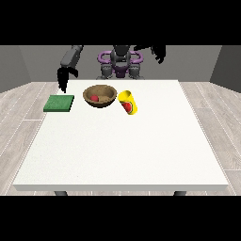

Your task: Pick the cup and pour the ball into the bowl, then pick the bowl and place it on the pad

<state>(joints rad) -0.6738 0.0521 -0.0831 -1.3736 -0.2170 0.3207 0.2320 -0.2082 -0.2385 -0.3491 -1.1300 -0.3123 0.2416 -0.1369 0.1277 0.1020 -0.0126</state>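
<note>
A brown wooden bowl stands on the table's far half with a red ball inside it. Just to its right a yellow cup lies on its side, its mouth away from the camera and red showing on its outside. A green pad lies flat to the left of the bowl. The hand at the view's left hangs over the table's far edge, above and behind the pad, fingers pointing down and holding nothing. The hand at the view's right is raised high beside the robot's torso, far from the cup, with nothing in it.
The white table stretches towards the camera in front of the objects. The robot's torso stands behind the far edge. Grey floor surrounds the table.
</note>
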